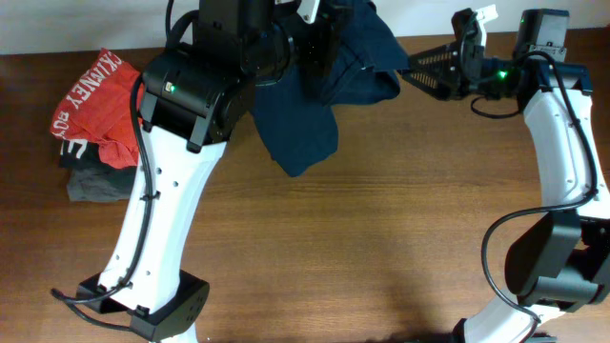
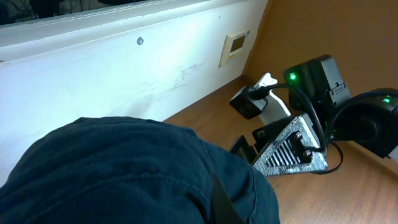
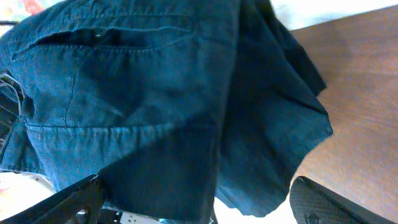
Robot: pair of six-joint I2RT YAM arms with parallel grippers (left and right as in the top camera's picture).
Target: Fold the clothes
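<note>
Hanging crumpled, the soft navy clothes (image 1: 297,133) sag.

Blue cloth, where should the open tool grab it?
Take the blue cloth by its loose right edge, coming in sideways from the right, where the open right tool points at it. That edge hangs free and thin beside the bunched middle, so both fingers could probably close around it.
</note>
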